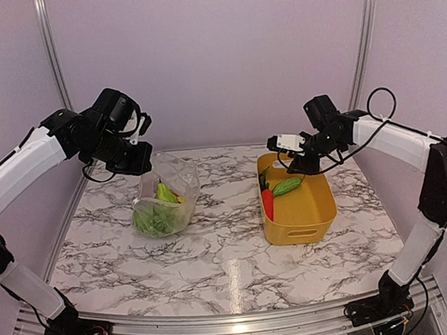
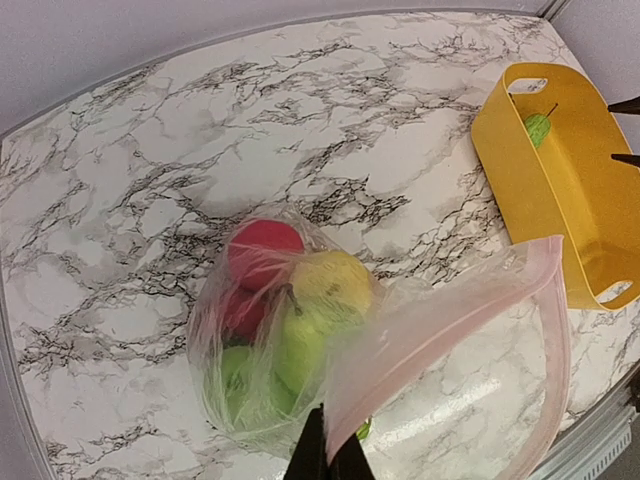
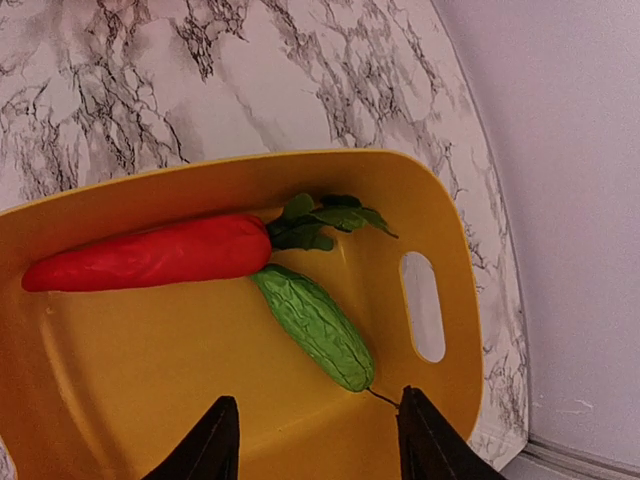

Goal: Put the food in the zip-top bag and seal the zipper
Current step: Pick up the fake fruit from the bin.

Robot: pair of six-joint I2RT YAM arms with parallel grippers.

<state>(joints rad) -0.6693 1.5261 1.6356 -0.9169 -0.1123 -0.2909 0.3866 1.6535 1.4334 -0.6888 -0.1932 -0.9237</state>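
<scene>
the clear, crinkly zip-top bag (image 1: pixel 166 204) sags on the marble table (image 1: pixel 217 270), left of the yellow basket (image 1: pixel 310 215), with its pinkish zipper (image 2: pixel 450 315) raised. it holds a red apple (image 2: pixel 265 245), a yellow lemon (image 2: pixel 332 285) and green pieces (image 2: pixel 245 395). a carrot (image 3: pixel 150 255) and a bumpy green vegetable (image 3: pixel 315 325) lie in the basket. the left gripper (image 2: pixel 328 455) is clenched on the bag's rim. the right gripper (image 3: pixel 318 400) hangs spread above the basket, grasping nothing. the bag's lowest contents blur behind the plastic.

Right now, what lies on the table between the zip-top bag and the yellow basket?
Nothing. In the top view, only bare marble table separates the zip-top bag from the yellow basket.
</scene>
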